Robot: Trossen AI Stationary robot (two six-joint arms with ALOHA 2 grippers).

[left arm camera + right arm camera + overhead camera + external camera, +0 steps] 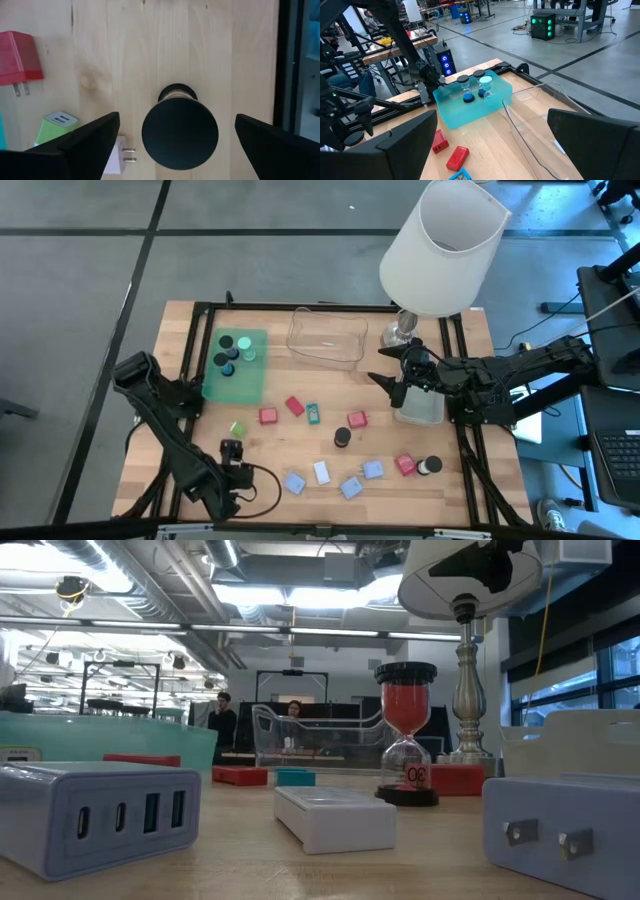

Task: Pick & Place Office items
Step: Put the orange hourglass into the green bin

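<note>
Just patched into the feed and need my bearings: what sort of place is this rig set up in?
Most likely a robotics lab or workshop hall. The wooden table stands on a grey concrete floor, the low view shows exposed ceiling ducts, and other workbenches stand beyond it.

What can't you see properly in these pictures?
- High view: the white lampshade covers the top of the silver lamp base.
- Low view: the left pincer is out of frame.
- Left wrist view: the black round hourglass cap hides the body beneath it.
- High view: plug prongs on the small light-blue chargers are too small to see.
</note>
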